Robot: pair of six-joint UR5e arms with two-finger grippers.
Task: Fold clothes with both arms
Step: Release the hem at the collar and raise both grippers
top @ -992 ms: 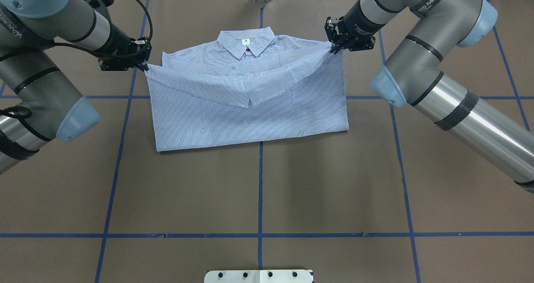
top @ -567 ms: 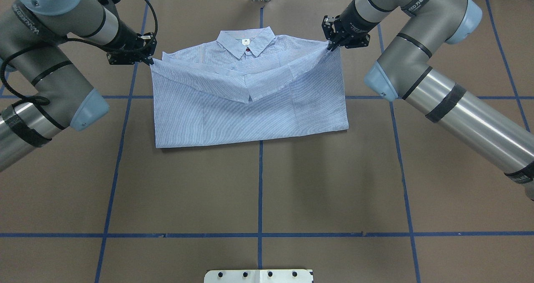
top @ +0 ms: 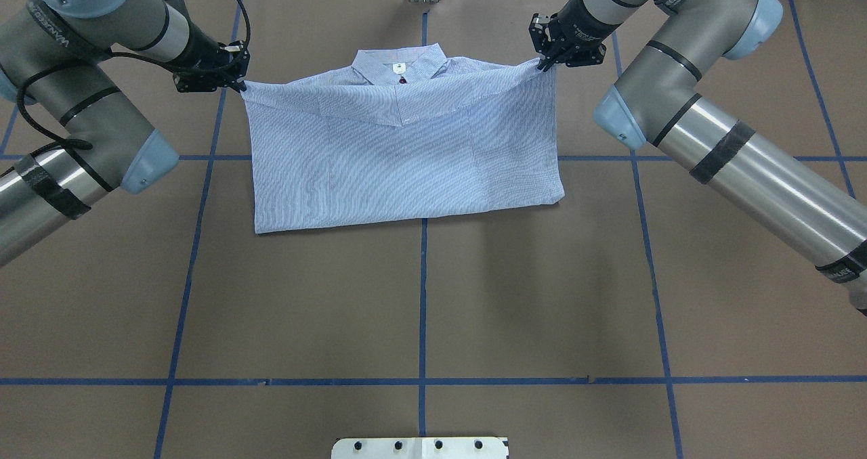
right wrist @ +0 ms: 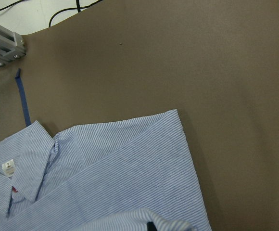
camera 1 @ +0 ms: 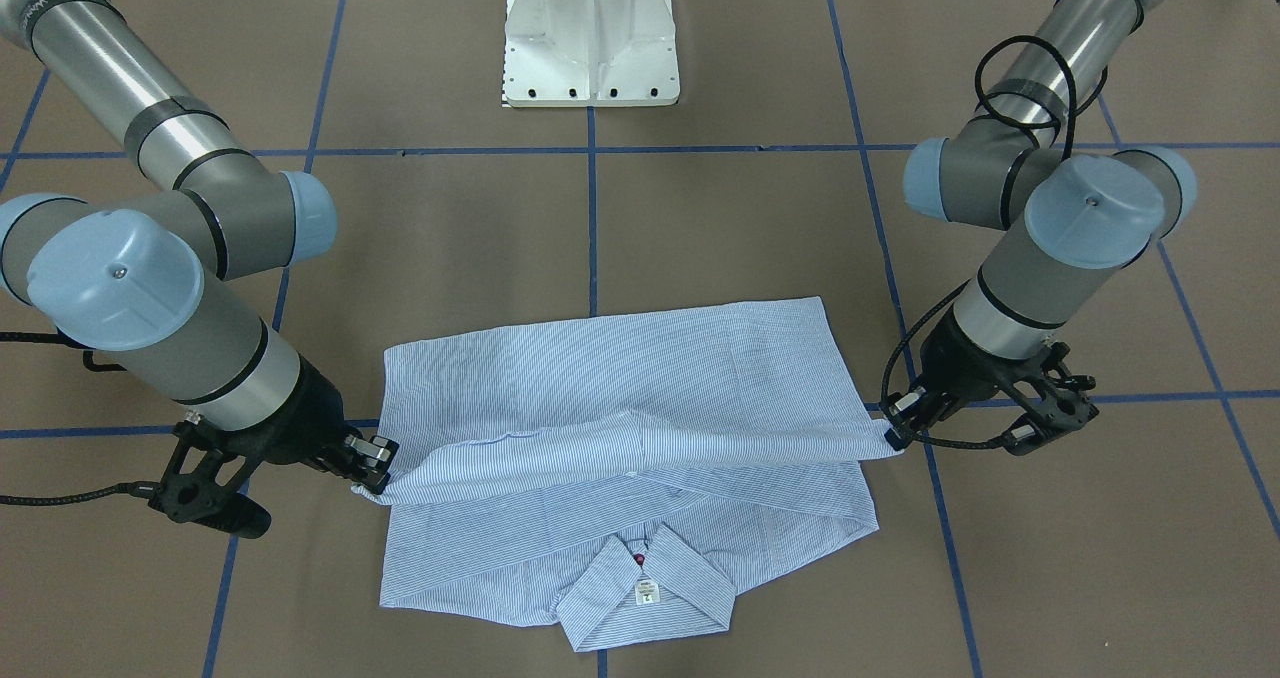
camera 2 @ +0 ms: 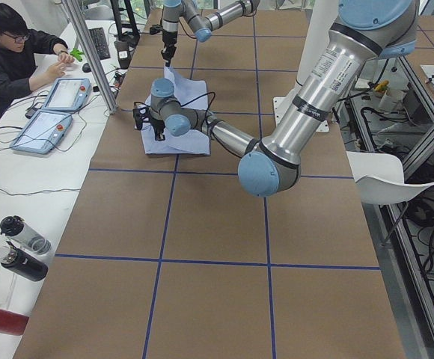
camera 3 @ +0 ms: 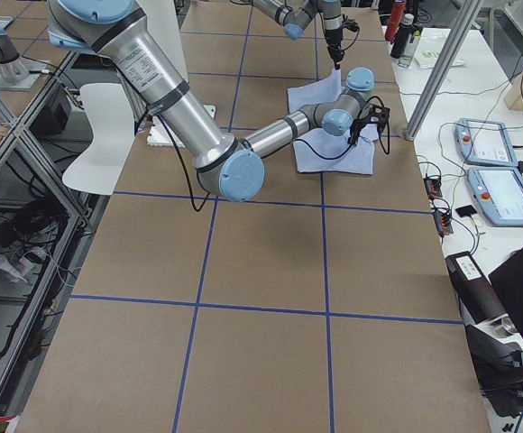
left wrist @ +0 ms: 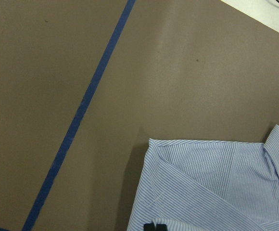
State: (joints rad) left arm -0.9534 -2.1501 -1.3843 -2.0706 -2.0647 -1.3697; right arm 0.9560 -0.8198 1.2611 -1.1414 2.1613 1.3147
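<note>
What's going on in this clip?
The robot is folding a striped shirt on the table. The left gripper and right gripper each pinch a hem corner, held up by the shoulders, so the lower half is doubled over the upper. The held edge sags in the middle just short of the collar, which shows uncovered. Neither corner is released yet.

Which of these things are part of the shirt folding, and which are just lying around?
In the job: striped shirt, left tool and right tool, each pinching a shirt corner.
Lying about: bottles, control tablets, white chair.
</note>
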